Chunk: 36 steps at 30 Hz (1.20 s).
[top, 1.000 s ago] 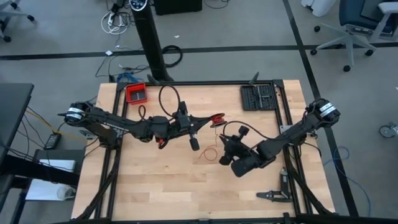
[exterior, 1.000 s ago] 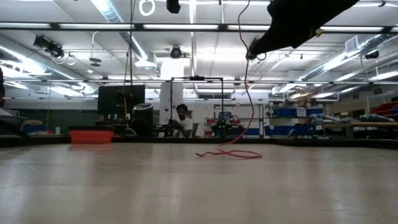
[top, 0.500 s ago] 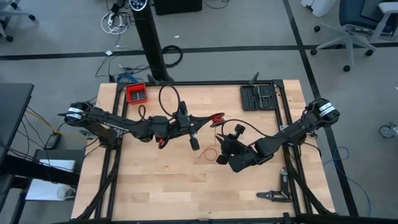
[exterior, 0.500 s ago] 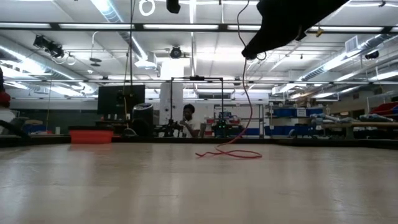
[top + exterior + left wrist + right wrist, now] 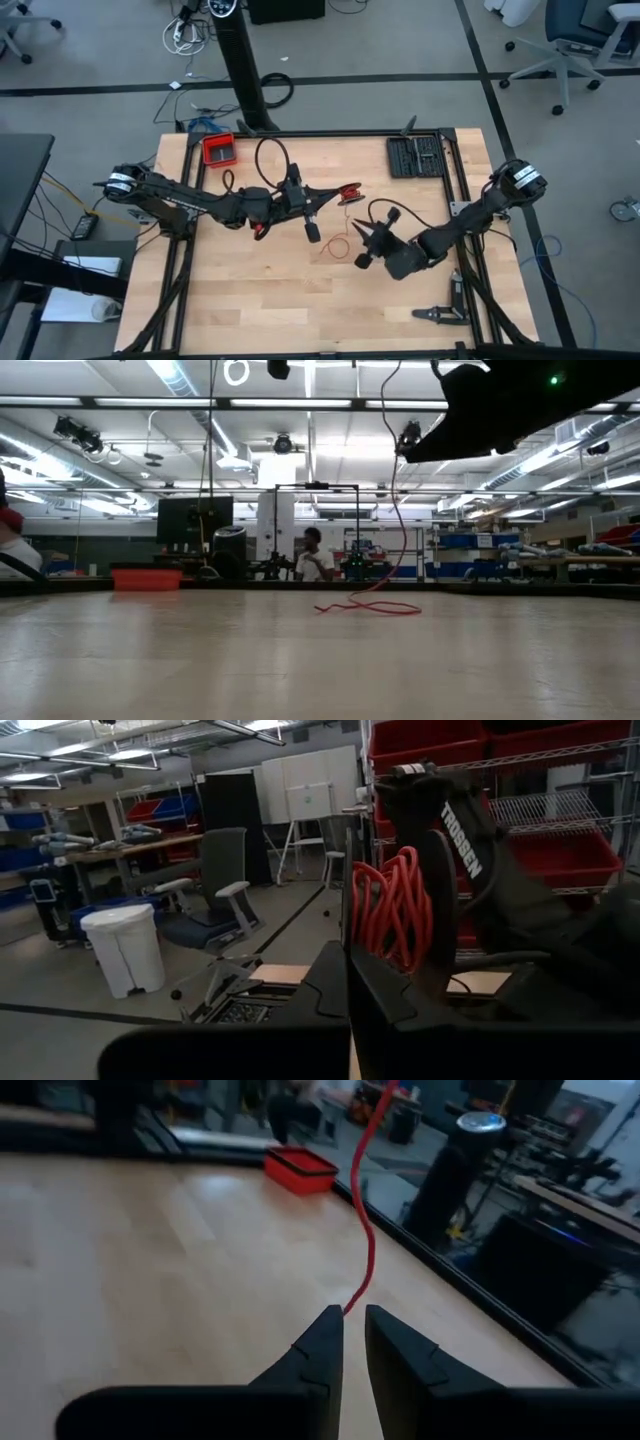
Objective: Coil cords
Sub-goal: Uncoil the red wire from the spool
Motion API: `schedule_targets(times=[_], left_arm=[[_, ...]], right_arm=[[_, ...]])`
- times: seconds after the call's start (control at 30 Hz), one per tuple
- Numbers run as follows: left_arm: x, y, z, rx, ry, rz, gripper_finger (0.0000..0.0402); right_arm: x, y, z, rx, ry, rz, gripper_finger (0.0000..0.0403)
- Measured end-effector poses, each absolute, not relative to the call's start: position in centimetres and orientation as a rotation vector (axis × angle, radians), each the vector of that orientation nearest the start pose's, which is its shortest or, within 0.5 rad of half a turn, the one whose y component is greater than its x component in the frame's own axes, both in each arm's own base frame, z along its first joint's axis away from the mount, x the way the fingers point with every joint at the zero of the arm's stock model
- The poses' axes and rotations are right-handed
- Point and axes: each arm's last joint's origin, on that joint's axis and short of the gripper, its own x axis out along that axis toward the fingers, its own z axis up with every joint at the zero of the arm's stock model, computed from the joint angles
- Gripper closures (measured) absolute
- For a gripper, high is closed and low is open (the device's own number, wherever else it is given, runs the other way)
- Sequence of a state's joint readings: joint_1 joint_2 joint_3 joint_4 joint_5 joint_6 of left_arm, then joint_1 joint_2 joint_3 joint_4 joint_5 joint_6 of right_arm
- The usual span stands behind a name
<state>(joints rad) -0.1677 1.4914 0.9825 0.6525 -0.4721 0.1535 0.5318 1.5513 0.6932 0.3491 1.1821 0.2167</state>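
Partly hidden cord (image 5: 392, 907) coil behind fingers (image 5: 375, 985)

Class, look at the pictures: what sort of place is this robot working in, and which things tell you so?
Probably a robotics lab or workshop: office chairs on an open floor, shelves of red bins, and ceiling strip lights.

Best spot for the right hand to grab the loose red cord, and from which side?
Likely the free strand of the red cord just ahead of the right hand, approached head-on. The strand hangs clear of the table there and runs into the gap between the slightly parted fingers, whereas the loops lying flat on the wood look harder to pinch.
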Motion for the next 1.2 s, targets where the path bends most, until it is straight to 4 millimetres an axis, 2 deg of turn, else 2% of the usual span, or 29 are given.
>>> schedule_targets(times=[0.23,0.43,0.7,1.2], left_arm=[[33.2,-4.4,31.4,0.104,-0.122,0.308,0.0402],[33.2,-4.4,31.4,0.103,-0.122,0.308,0.0402],[33.2,-4.4,31.3,0.105,-0.117,0.308,0.0402],[33.2,-4.5,31.2,0.103,-0.101,0.303,0.0402]], right_arm=[[26.2,11.6,18.8,-0.186,0.147,-0.579,0.0358],[26.5,11.1,18.8,-0.196,0.151,-0.582,0.0358],[25.8,12.3,18.4,-0.224,0.175,-0.559,0.0362],[26.2,11.2,18.4,-0.263,0.196,-0.620,0.0365]])
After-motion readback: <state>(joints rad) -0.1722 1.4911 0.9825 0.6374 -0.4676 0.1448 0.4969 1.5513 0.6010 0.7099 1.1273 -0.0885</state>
